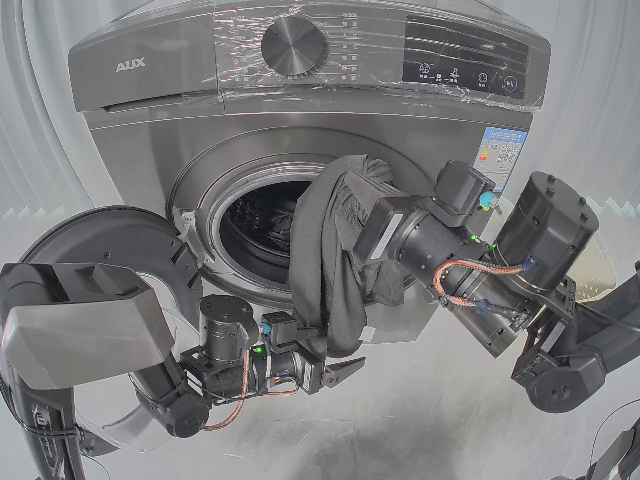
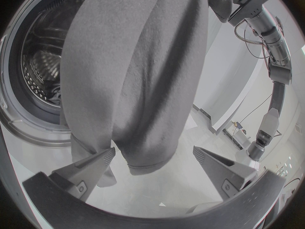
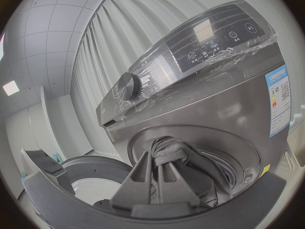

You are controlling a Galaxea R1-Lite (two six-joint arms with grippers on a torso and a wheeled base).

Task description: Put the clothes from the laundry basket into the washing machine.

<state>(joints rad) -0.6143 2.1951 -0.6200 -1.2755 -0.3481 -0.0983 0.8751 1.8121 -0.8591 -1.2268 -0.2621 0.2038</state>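
- The left pincer [image 2: 153, 150] sits low in front of the machine with its jaws spread wide and nothing between them. The hem of the hanging cloth comes down just above its fingers [image 2: 95, 163].
- The right pincer [image 3: 155, 166] is higher up at the rim of the opening, its jaws narrow and clamped on a bunched fold of a dark grey garment [image 1: 320, 261].
- The garment drapes from that grip down across the right part of the opening and past its lower rim. It is outside the drum, and a small white tag [image 1: 365, 333] shows near its bottom edge.
- Inside the drum [image 1: 260, 228] some dark clothing [image 2: 52, 91] already lies at the bottom.
- The washing machine [image 1: 173, 141] is a grey front-loader. Its round door [image 1: 113, 235] is swung fully open to the robot's left.
- Up top, a round dial [image 1: 293, 46] and a dark touch panel [image 1: 460, 61] lie under wrinkled clear film. A blue-edged label [image 1: 500, 155] is stuck on the front at the right.
- A pale slotted thing [image 3: 297, 143] beside the machine's right flank is probably the laundry basket, though little of it can be made out.
- The floor [image 1: 413, 408] is pale grey and smooth, with a soft sheen.
- Pleated white curtains [image 3: 105, 48] hang behind the machine. Above them is a tiled ceiling [image 3: 38, 32] with a lit square panel [image 3: 10, 87].
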